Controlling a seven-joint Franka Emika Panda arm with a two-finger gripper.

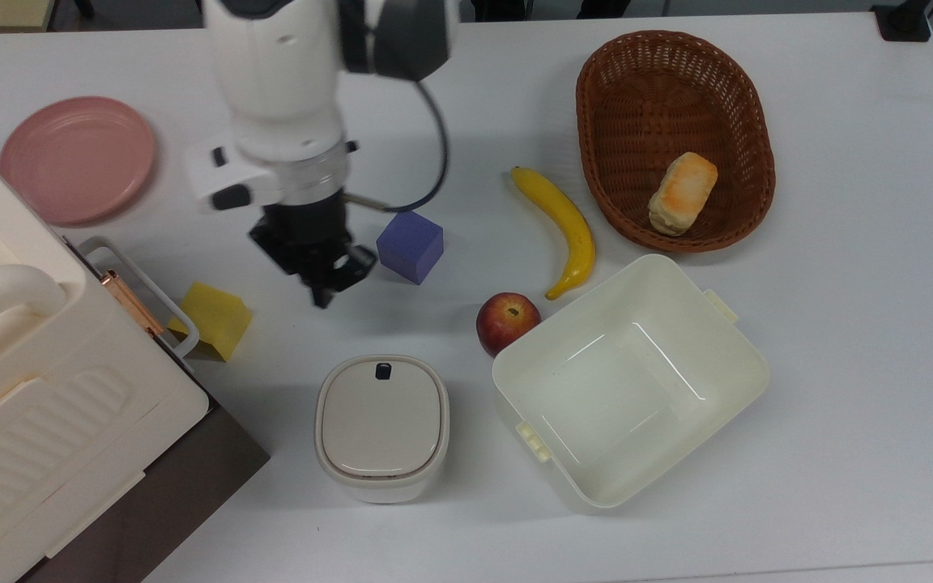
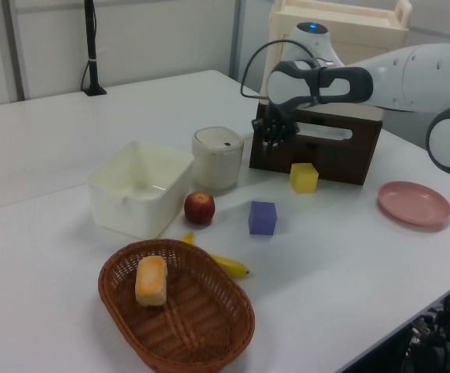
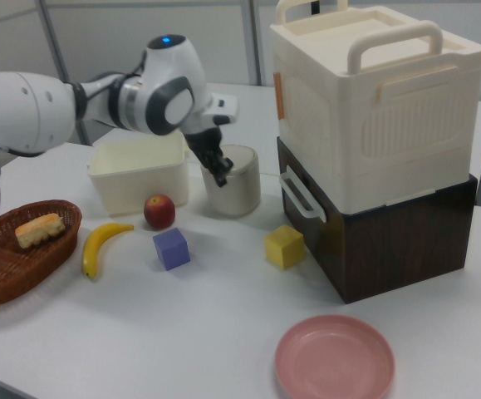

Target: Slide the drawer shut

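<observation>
The drawer (image 3: pixel 373 241) sits flush in the dark base of the cream cabinet (image 3: pixel 373 108) at the top view's left edge, its white loop handle (image 1: pixel 136 290) standing proud of the front panel. The tool (image 1: pixel 322 285) hangs above bare worktop (image 1: pixel 839 364) between the yellow block (image 1: pixel 214 319) and the purple cube (image 1: pixel 410 245), holding nothing; whether its fingers are parted, I cannot tell. The yellow block lies just beside the handle. The lidded container (image 1: pixel 382 427) stands near the cabinet's corner. The pink plate (image 1: pixel 76 158) lies well apart, towards the worktop's far edge.
</observation>
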